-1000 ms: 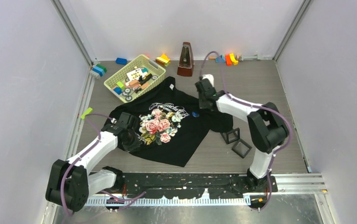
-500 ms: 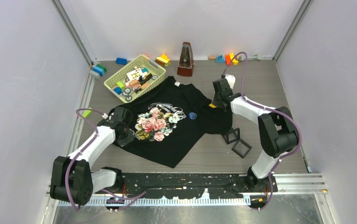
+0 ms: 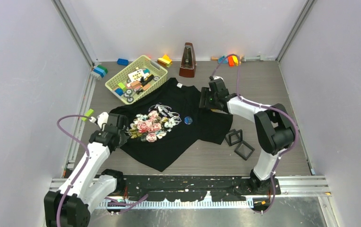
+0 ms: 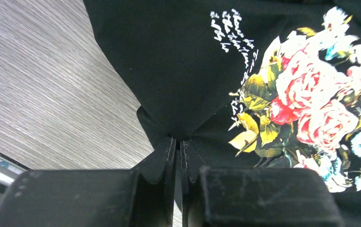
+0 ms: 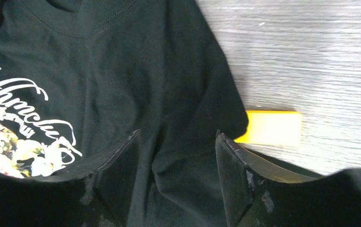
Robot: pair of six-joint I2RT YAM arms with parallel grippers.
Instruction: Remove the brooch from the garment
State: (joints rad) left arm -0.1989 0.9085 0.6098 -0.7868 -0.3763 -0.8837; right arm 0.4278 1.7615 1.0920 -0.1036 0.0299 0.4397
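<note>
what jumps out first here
A black T-shirt with pink roses lies spread at the centre, a tiny blue brooch just right of the print. The left pincer pinches its edge; the right pincer hangs open over the fabric beside a yellow block.

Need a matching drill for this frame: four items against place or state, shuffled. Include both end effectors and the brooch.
Things
1. left end effector
2. right end effector
3. brooch
4. metronome

Place or state
A. upright on the table, beyond the collar of the T-shirt
B. open, over the T-shirt's sleeve
C. shut on a fold of T-shirt fabric
D. lying on the T-shirt's front

Pairs: 1-C, 2-B, 3-D, 4-A
</note>
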